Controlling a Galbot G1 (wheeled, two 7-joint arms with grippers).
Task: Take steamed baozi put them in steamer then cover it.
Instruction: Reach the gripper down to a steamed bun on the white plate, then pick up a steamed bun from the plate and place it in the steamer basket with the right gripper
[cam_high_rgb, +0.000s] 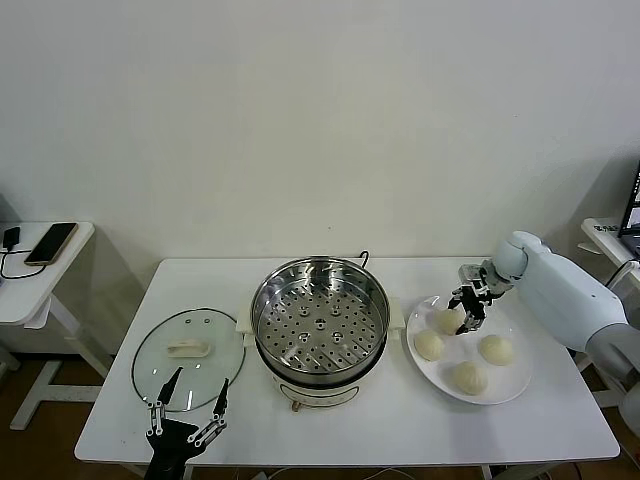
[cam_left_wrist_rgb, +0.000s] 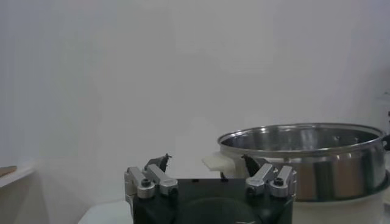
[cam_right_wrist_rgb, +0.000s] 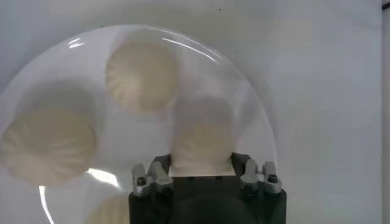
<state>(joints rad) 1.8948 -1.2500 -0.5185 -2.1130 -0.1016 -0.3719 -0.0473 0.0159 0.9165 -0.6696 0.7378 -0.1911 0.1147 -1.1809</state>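
Right claw closing on first bun, nothing in the pot so far.

Your right gripper (cam_high_rgb: 468, 312) is closing on one steamed baozi (cam_right_wrist_rgb: 201, 143) on the plate (cam_high_rgb: 512, 388); three more sit just beside it. The steamer (cam_high_rgb: 320, 318) stands empty, well off toward your left gripper (cam_high_rgb: 188, 403), which hangs fingers apart beside the glass lid (cam_high_rgb: 188, 356), ready for covering.

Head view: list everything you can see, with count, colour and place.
Buns: four, cream-white, on the plate; one is between the right gripper's fingers.
Plate: one, white, to the right of the steamer.
Steamer: one, shiny steel on a white base, table centre, uncovered.
Glass lid: one, clear, flat on the table to the steamer's left.
Phone: one, dark, on the side table at far left.
Left gripper: open, by the lid's near edge.
Right gripper: closing on a bun.
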